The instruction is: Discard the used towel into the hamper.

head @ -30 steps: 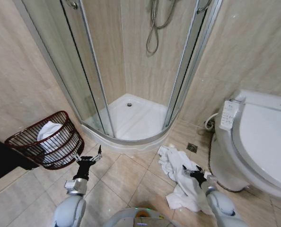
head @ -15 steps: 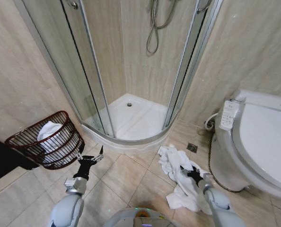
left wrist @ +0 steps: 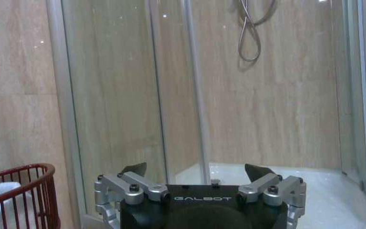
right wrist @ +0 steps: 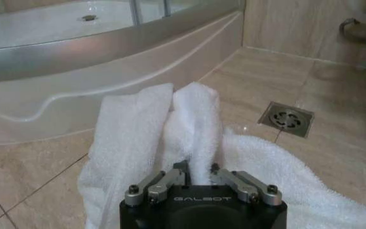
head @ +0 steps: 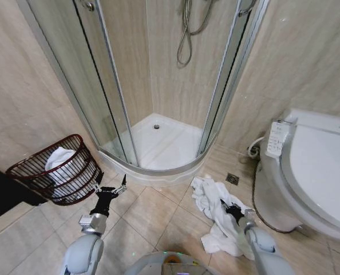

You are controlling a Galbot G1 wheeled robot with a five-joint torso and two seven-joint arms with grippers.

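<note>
A white used towel [head: 207,195] lies crumpled on the tiled floor between the shower base and the toilet. My right gripper [head: 229,209] is down on it, shut on a raised fold of the towel [right wrist: 132,124], and the fold stands up between the fingers [right wrist: 197,168]. The hamper [head: 50,169], a dark reddish-brown wire basket, leans by the left wall with white cloth inside. My left gripper [head: 108,189] hovers just right of the hamper, open and holding nothing. In the left wrist view the left gripper [left wrist: 197,169] faces the shower glass, with the hamper [left wrist: 17,191] at its side.
A corner shower with glass doors and a raised white tray [head: 158,143] stands ahead. The toilet [head: 319,172] fills the right side. A floor drain [head: 232,179] sits beside the towel. Open tiled floor lies between the hamper and the towel.
My right gripper has edged forward over the towel and its fingers have drawn in on a fold. The left arm has barely shifted.
</note>
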